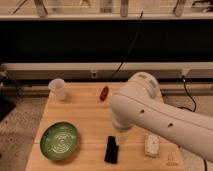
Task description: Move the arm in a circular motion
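Note:
The arm is a thick white tube with dark screw holes. It reaches in from the right edge and bends at a rounded joint over the middle of the wooden table. Its narrower pale end piece points down from the bend. My gripper is at that lower end, well above the table and right above a black flat object.
A clear plastic cup stands at the table's back left. A small red object lies at the back middle. A green plate sits front left. A white packet lies front right, partly under the arm. A dark cable hangs behind.

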Robot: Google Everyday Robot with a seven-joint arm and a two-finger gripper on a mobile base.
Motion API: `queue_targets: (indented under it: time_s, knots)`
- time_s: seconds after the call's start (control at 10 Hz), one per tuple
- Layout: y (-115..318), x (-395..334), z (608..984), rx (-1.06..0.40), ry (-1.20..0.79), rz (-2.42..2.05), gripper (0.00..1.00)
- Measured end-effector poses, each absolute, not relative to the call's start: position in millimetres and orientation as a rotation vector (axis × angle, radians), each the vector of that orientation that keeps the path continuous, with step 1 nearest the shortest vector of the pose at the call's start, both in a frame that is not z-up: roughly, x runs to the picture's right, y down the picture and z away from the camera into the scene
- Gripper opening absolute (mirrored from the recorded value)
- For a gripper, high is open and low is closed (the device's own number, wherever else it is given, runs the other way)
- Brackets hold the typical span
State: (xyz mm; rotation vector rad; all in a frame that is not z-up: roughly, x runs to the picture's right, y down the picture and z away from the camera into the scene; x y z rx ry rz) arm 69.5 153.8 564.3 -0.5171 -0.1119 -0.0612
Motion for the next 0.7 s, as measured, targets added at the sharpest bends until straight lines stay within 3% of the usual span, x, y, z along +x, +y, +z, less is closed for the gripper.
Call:
queue_targets:
  time_s: [0.3,0.7]
  knots:
    - [158.9,135.2,572.1,-0.545,-0.003,0.048,0.80]
    - [152.5,221.6,619.6,-0.599,0.142,0.192,0.80]
